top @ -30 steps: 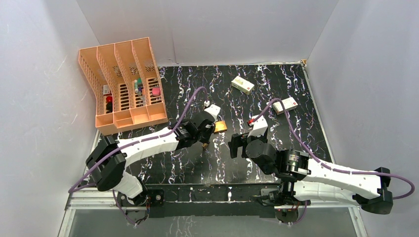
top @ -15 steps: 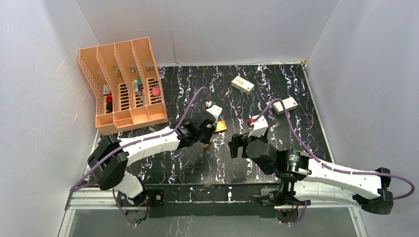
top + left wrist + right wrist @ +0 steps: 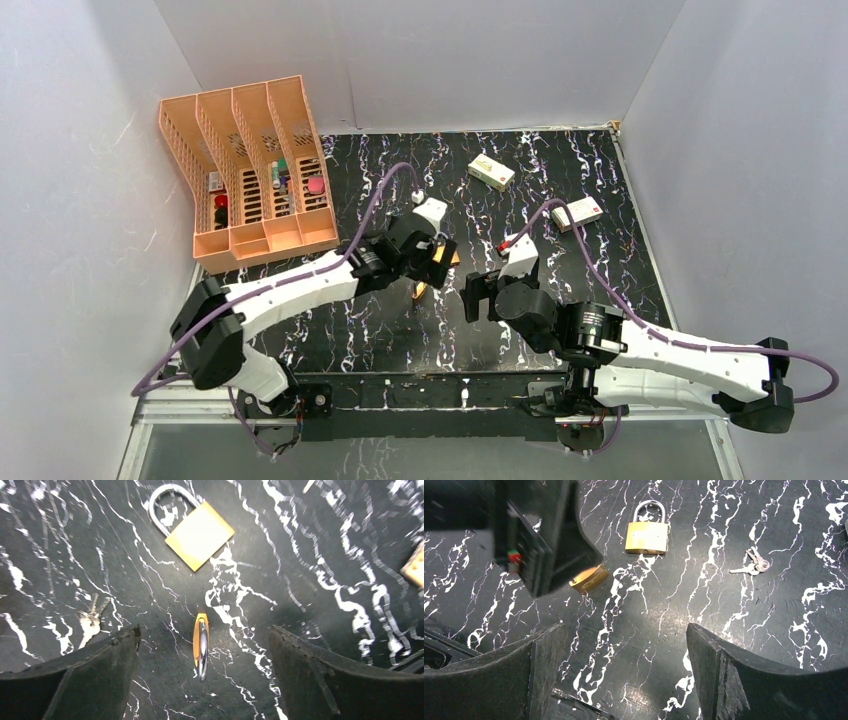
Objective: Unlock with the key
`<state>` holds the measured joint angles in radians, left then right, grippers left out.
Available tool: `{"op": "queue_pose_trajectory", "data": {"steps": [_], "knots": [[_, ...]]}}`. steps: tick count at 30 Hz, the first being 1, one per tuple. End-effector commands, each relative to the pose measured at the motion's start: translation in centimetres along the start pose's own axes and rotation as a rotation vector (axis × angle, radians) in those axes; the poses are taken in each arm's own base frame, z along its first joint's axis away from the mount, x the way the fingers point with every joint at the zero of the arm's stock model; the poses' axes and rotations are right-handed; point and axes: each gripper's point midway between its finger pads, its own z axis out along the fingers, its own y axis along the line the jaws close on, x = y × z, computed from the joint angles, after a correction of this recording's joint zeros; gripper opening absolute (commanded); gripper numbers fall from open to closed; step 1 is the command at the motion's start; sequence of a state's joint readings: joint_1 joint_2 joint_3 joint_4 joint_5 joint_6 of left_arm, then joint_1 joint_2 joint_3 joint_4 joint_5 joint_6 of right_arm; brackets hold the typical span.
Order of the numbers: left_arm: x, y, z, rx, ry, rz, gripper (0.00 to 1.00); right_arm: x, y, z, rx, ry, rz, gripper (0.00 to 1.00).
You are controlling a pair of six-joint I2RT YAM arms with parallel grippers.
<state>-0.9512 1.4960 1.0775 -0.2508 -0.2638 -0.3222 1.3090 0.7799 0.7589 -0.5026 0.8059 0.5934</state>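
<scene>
key loose beside left fingers

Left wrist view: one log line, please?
left pincer: open over edge-up brass padlock | small silver metal key bunch: lying free | right pincer: open, empty

Robot lab cell: white panel walls, marbled tabletop.

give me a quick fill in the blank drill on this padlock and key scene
1. The left pincer is ____ above a padlock resting on its edge.
2. Counting the flat padlock, the table bears ____ brass padlocks.
3. The key lies on the table, gripped by ____ pincer.
Missing words: open; two; neither.
</scene>
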Motion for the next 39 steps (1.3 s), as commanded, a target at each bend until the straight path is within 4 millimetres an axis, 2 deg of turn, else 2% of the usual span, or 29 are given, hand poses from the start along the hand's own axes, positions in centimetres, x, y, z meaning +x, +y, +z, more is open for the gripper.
{"op": "queue_pose_trajectory", "data": {"steps": [1,4,6,7,9,11,13,14,19,23,25,29,31,32,34,37,39], "knots": [[-6.5,1.5,-6.5,-0.040,-0.208,-0.104,0.98,-2.5,1.6,-0.5,-0.050,-0.031,0.026,0.98],[-6.8,4.3,-9.6,-0.128,-0.275,-0.156,0.98,-3.0,2.9,-0.4,-0.092,-0.029,0.022,0.98],[-6.3,6.2,-11.5,-0.185,-0.308,-0.164,0.98,-3.3,3.2,0.0,-0.081,-0.017,0.016,0.97],[-5.7,7.3,-12.1,-0.220,-0.313,-0.165,0.98,-3.2,3.0,0.4,-0.057,-0.002,0.012,0.97],[-4.2,8.8,-13.2,-0.264,-0.310,-0.162,0.98,-3.2,1.1,2.0,0.029,0.024,0.018,0.95],[-2.1,9.5,-13.1,-0.270,-0.287,-0.169,0.98,-2.9,-1.2,4.6,0.075,0.050,0.061,0.93],[-0.9,9.3,-13.1,-0.239,-0.281,-0.192,0.98,-2.6,-5.3,7.2,0.146,0.066,0.157,0.88],[0.1,9.3,-12.8,-0.229,-0.270,-0.200,0.98,-2.1,-6.6,8.1,0.143,0.082,0.209,0.84],[2.3,10.2,-12.7,-0.246,-0.282,-0.248,0.98,-0.8,-12.2,10.9,0.259,0.078,0.353,0.67],[3.1,10.5,-12.5,-0.257,-0.283,-0.251,0.98,0.1,-15.7,12.7,0.328,0.095,0.459,0.63],[3.5,10.7,-12.3,-0.266,-0.276,-0.249,0.98,0.6,-16.7,13.6,0.362,0.121,0.494,0.62],[4.4,11.4,-11.8,-0.307,-0.268,-0.258,0.98,1.2,-17.2,15.6,0.392,0.147,0.532,0.55],[4.9,11.7,-11.7,-0.326,-0.263,-0.264,0.98,1.4,-17.9,16.8,0.427,0.162,0.527,0.50],[5.0,11.8,-11.7,-0.330,-0.263,-0.257,0.98,1.9,-18.5,18.2,0.465,0.198,0.523,0.47],[4.8,11.9,-11.5,-0.336,-0.264,-0.242,0.98,2.9,-19.1,19.1,0.499,0.235,0.529,0.42],[5.0,11.8,-11.3,-0.338,-0.256,-0.231,0.98,4.1,-20.0,19.5,0.545,0.268,0.519,0.39],[5.0,11.8,-11.2,-0.334,-0.255,-0.228,0.98,5.0,-20.3,19.3,0.574,0.310,0.508,0.44]]}}
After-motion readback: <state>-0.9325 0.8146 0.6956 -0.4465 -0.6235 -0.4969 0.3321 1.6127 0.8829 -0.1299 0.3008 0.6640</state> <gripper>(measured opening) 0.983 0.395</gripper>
